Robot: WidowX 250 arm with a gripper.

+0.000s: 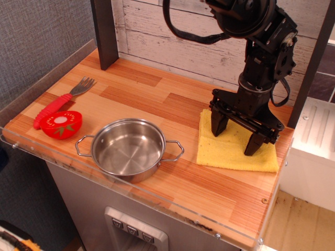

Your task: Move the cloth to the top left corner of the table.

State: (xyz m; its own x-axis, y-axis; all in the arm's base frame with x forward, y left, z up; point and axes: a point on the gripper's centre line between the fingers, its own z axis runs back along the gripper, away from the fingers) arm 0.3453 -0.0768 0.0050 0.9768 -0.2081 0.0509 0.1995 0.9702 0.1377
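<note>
The bright yellow cloth [230,151] lies flat on the right side of the wooden table [157,99], to the right of the steel pot. My black gripper [235,139] stands over the cloth with its jaws spread wide. Both fingertips [219,129] are down on the cloth, one at its upper left, one toward its lower right. Nothing is held between them. The arm hides part of the cloth's far edge. The table's top left corner, by the dark post, lies far from the cloth.
A steel pot [129,148] with two handles sits front centre. A red tomato slice toy [62,124] and a red-handled fork [58,102] lie at the left. A dark post [104,32] stands at the back left. A grey rim [42,78] runs along the left side.
</note>
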